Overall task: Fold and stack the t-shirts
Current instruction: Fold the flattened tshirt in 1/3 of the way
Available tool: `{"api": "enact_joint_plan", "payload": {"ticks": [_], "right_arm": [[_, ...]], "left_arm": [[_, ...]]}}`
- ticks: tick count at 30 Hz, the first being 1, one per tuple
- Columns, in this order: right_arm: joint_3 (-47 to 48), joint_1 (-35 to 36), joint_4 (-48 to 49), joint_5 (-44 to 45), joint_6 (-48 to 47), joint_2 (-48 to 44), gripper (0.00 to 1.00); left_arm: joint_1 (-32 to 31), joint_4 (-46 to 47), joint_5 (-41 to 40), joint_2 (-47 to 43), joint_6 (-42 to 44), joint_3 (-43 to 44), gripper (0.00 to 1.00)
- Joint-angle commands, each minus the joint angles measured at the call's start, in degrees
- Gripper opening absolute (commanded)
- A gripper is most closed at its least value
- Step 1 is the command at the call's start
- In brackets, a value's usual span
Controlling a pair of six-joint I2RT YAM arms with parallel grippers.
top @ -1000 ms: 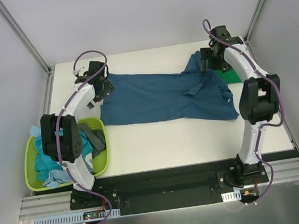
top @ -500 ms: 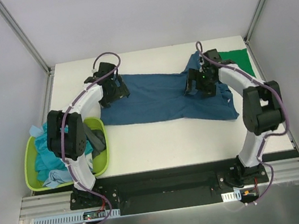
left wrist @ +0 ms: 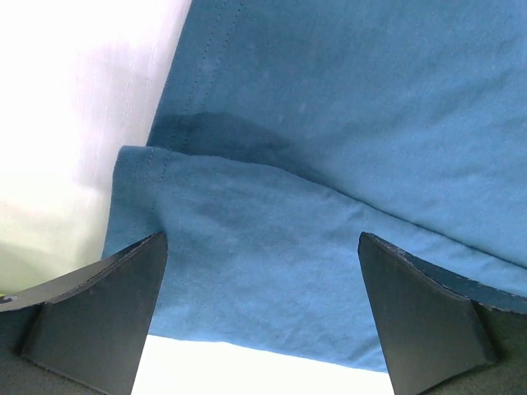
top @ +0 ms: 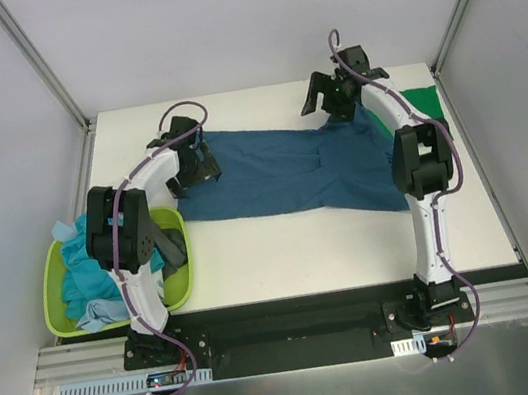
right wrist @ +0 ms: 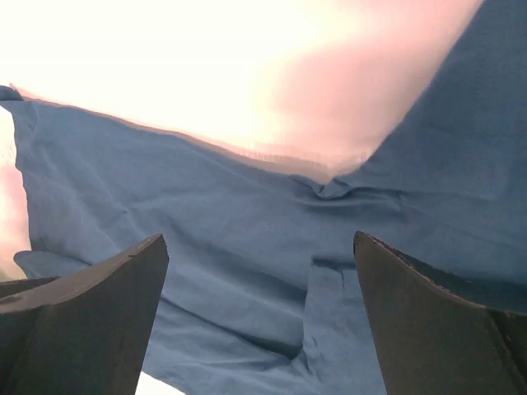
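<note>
1. The teal tee is lying spread across the far half of the table, stretching left to right, with wrinkles and a fold near its right end.
2. The left gripper is hovering over the tee's left edge, its jaws standing wide with nothing between them.
3. In the left wrist view its fingers are framing a hemmed corner of the cloth that is folding over onto itself, with bare table just beside it.
4. The right gripper is hanging above the tee's far right part, jaws spread wide and gripping nothing.
5. The right wrist view is showing rumpled teal cloth beneath the fingers; whether they are touching it I cannot tell.
6. A green tee is lying at the table's far right edge, partly hidden behind the right arm.
7. The basket is sitting at the near left corner, holding turquoise tees and a dark grey tee bunched together, partly behind the left arm.
</note>
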Motion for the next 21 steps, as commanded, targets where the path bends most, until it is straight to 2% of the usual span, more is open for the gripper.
{"api": "enact_joint_plan", "payload": {"ticks": [1, 7, 9, 11, 14, 18, 21], "right_arm": [[-3.41, -0.07, -5.70, 3.74, -2.44, -9.23, 0.96], [-34.96, -0.24, -4.13, 15.88, -3.33, -33.31, 0.96], [-44.45, -0.51, -1.76, 15.55, -2.80, -39.30, 0.96], [-50.19, -1.21, 1.40, 12.39, -2.44, -40.55, 0.96], [-51.88, -2.79, 1.94, 8.08, -2.36, -37.23, 0.96], [-51.53, -5.34, 2.12, 9.82, -1.39, -32.65, 0.96], [-54.59, -6.92, 1.68, 11.67, -0.25, -33.25, 0.96]], "left_arm": [[0.13, -0.10, 0.34, -2.56, 1.66, -0.68, 0.99], [-1.19, 2.09, 6.41, -3.27, 2.10, -1.03, 0.99], [-2.15, 3.58, 10.18, -2.57, 2.10, -1.20, 0.99], [-2.68, 4.73, 11.94, -1.08, 1.84, -1.12, 0.99], [-2.77, 4.82, 12.39, 1.21, 0.87, -1.38, 0.99], [-2.77, 4.82, 11.25, 1.66, -0.18, -4.27, 0.99], [-3.12, 4.91, 11.16, 0.52, -0.62, -7.08, 0.99]]}}
